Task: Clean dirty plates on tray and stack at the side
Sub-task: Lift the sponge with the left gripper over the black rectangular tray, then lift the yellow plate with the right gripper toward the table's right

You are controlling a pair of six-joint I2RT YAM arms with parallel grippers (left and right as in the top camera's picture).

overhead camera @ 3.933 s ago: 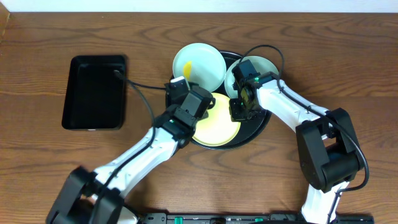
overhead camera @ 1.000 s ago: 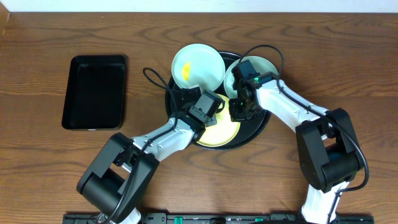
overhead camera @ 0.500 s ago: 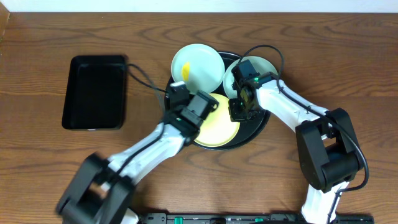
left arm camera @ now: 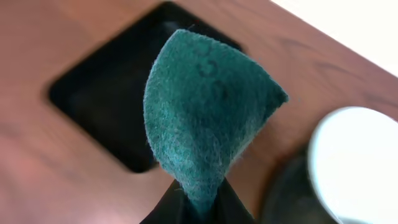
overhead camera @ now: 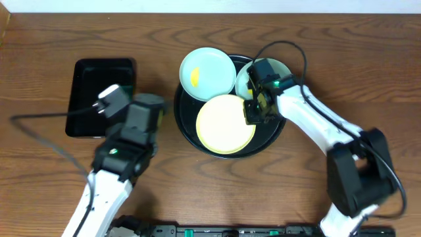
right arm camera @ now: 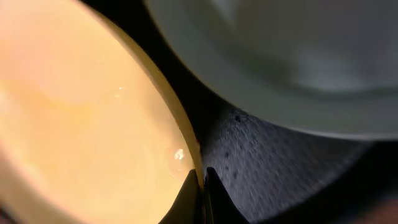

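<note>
While the left gripper (left arm camera: 198, 204) hangs clamped on the green scouring pad (left arm camera: 205, 106) beside the round tray (overhead camera: 186, 136), likely just done scrubbing, the right gripper (right arm camera: 202, 186) is closed on the yellow plate (overhead camera: 225, 124) rim, probably starting to lift it off the tray. Farther back: the smeared blue plate (overhead camera: 207, 72) and the second blue plate (overhead camera: 244, 80).

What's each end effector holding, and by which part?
Left end effector: green scouring pad, pinched at its lower edge. Right end effector: yellow plate, gripped by its rim.
</note>
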